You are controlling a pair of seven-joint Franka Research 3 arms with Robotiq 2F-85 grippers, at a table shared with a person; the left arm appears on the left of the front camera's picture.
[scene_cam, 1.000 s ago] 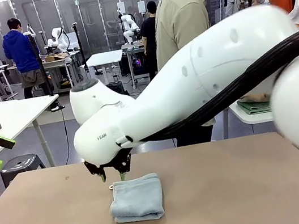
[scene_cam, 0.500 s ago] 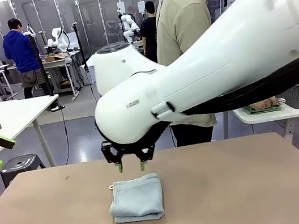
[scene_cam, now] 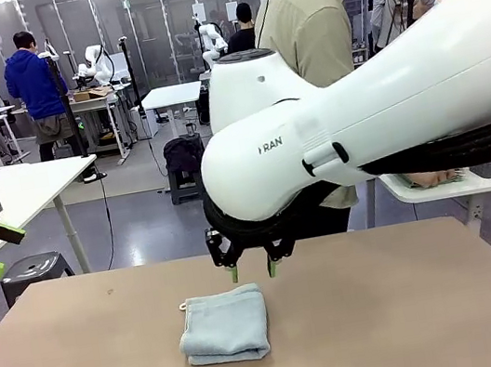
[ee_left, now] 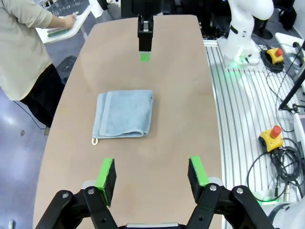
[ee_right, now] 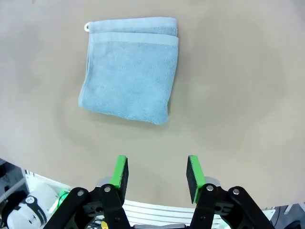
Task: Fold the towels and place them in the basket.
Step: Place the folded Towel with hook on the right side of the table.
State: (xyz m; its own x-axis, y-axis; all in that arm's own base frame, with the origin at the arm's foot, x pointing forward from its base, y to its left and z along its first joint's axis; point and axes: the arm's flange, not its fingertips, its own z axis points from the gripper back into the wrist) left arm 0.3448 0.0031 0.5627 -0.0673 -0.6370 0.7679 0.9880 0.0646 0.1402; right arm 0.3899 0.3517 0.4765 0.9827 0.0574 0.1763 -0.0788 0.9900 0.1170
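Towel: one light blue-grey terry cloth, folded into a thick, soft near-square; lies flat on the table a little left of the middle; layered edges face the robot; a woven band runs along the far side.
Loop: small pale ring at the far-left corner of the towel; rests on the tabletop.
Table: smooth matte tan top with rounded corners.
Right gripper: black fingers with flat green pads, pointing down; hangs high above the towel's near-right corner, apart from it; pads stand moderately apart with nothing between them.
Left gripper: raised at the left edge, well apart from the towel; pads spread wide, nothing between them.
Person: beige shirt; stands at the far side.
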